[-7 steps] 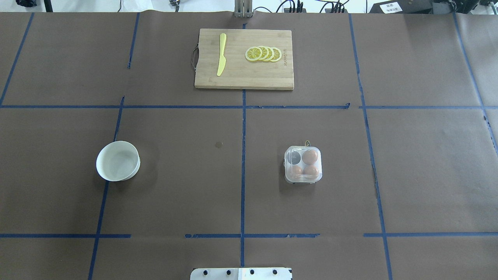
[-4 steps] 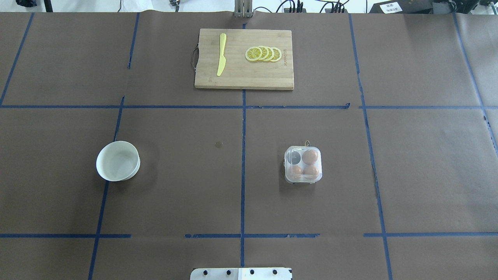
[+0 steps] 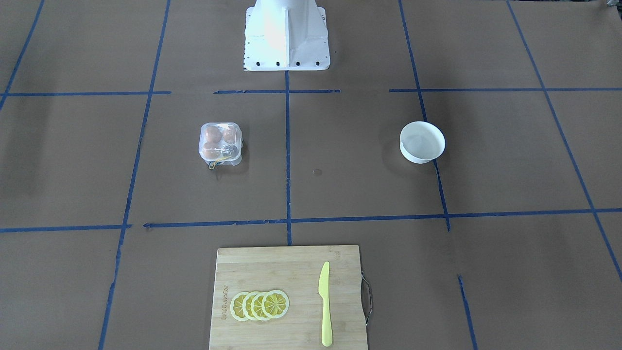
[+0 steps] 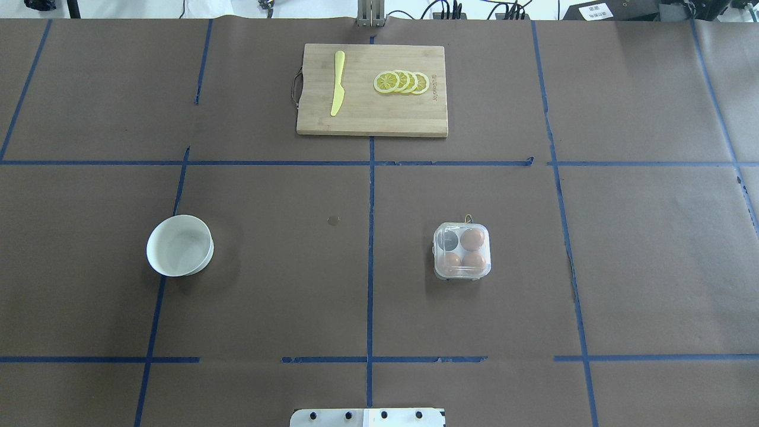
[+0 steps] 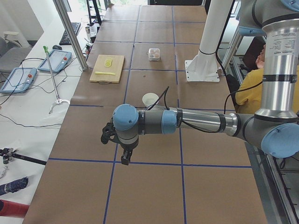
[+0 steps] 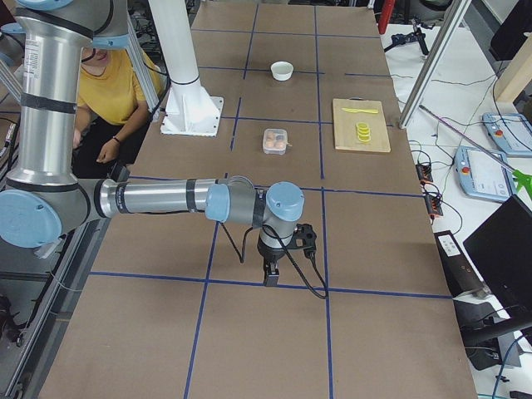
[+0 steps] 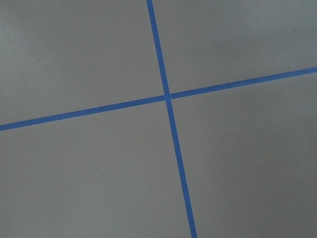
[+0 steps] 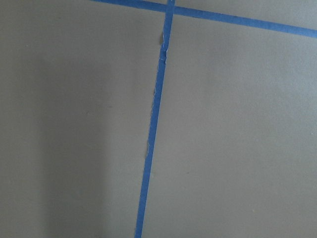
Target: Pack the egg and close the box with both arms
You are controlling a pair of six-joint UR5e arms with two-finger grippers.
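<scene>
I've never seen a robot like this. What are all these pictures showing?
This robot has two metal arms. Two cameras look down on the table, two look from its ends, and one on each wrist sees only brown paper and blue tape. On the table: a clear box with three brown eggs, an empty white bowl, and a cutting board with a yellow knife and lemon slices. The left gripper and right gripper hang over bare paper; nothing shows in them.

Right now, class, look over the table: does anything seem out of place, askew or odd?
One oddity: the box holds three brown eggs, but its far-left cell is empty, and the white bowl is empty too, so no loose egg shows. Nothing looks spilled or damaged.
</scene>
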